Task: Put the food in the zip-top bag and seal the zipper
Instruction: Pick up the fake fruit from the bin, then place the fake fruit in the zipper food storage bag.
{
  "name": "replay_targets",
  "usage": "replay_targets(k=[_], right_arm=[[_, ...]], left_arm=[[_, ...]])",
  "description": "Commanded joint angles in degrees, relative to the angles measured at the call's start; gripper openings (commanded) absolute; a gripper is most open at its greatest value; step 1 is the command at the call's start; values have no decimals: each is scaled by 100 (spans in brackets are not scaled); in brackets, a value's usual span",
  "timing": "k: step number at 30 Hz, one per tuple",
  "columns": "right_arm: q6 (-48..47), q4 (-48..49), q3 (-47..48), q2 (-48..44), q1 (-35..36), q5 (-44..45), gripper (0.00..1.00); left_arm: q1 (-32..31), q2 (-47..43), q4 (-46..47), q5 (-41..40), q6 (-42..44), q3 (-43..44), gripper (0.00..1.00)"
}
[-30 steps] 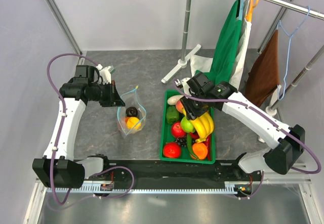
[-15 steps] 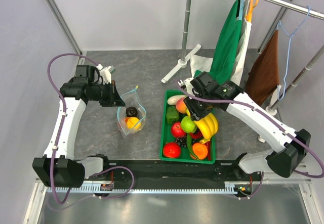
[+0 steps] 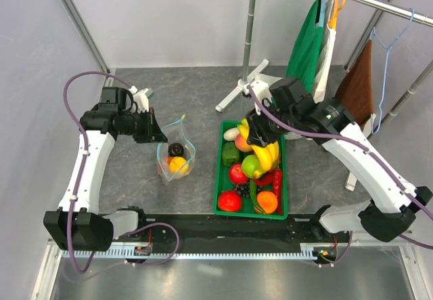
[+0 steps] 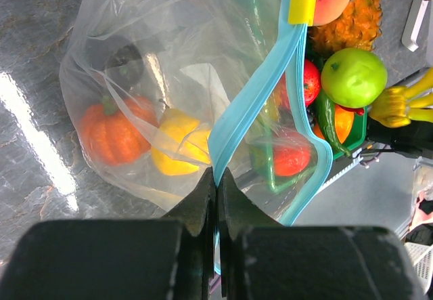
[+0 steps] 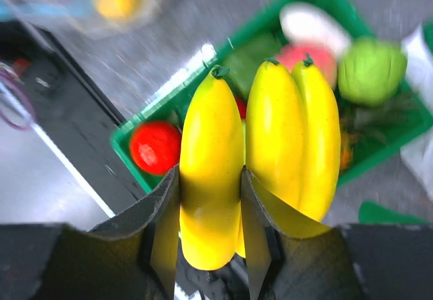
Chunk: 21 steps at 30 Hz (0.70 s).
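The yellow banana bunch (image 5: 270, 158) is held over the far half of the green plastic crate (image 3: 220, 178). Its long axis lies along the right jaws, green-tipped ends pointing away from the wrist. Those jaws clamp one outer banana, the others just beside them. The left jaws pinch the light-blue zipper strip (image 4: 233, 131) of the clear zip-top bag (image 4: 135, 49), which is on the worktop (image 3: 189, 90) left of the crate

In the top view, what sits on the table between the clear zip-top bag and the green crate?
Nothing: the top view shows only bare grey tabletop between the zip-top bag and the green crate.
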Motion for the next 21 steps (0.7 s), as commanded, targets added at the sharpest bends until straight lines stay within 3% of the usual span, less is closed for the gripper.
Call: replay_targets(k=[1, 4, 7, 9, 14, 17, 21], right_arm=[[37, 790, 933, -86, 9, -685, 0], [264, 1150, 1330, 159, 53, -896, 0], [756, 2167, 1105, 178, 176, -879, 0], [819, 3414, 770, -6, 325, -774, 0], [-732, 5567, -92, -34, 1450, -10, 0], [-1314, 6115, -198, 195, 1889, 105, 0], [-2034, 6144, -172, 511, 2539, 430, 0]], left_arm=[[-2, -9, 162, 289, -173, 20, 2], [-2, -26, 162, 298, -182, 37, 2], [-2, 9, 188, 359, -216, 11, 2], [-2, 35, 197, 421, -234, -7, 2], [-2, 123, 171, 605, -287, 98, 2], [7, 141, 127, 623, -287, 151, 2], [24, 88, 118, 658, -296, 125, 2]])
